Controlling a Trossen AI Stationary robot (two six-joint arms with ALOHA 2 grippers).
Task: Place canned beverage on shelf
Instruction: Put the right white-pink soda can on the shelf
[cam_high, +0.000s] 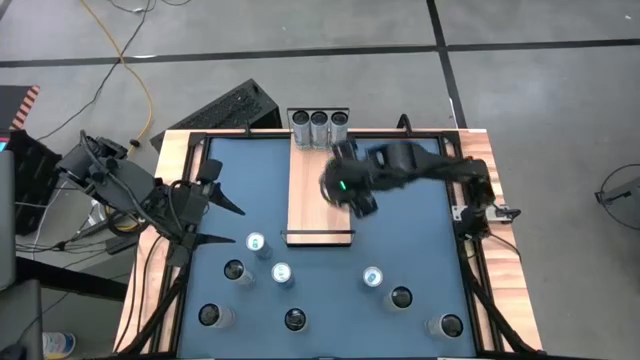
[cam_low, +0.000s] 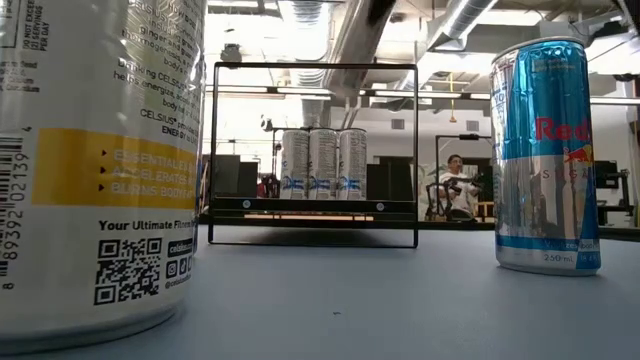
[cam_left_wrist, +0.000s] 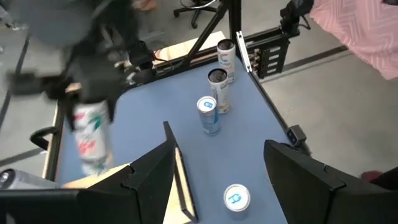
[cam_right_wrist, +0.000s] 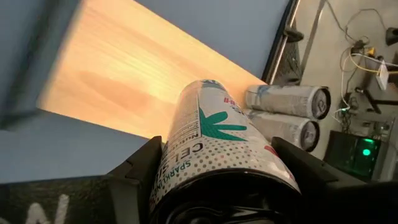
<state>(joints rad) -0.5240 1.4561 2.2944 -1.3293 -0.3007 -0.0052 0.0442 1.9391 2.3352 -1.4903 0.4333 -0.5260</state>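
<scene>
Three cans (cam_high: 319, 129) already stand at the shelf's (cam_high: 310, 200) 12 o'clock end; right claw (cam_right_wrist: 217, 180), clenched on a green-leaf can (cam_right_wrist: 217, 149), hangs above the board, unplaced; left claw (cam_left_wrist: 217, 168) released at 9 o'clock; bench (cam_high: 400, 230) cans remain.

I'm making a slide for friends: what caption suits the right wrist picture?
Right gripper carries a can above the wooden shelf, toward the cans already lined up there.
</scene>
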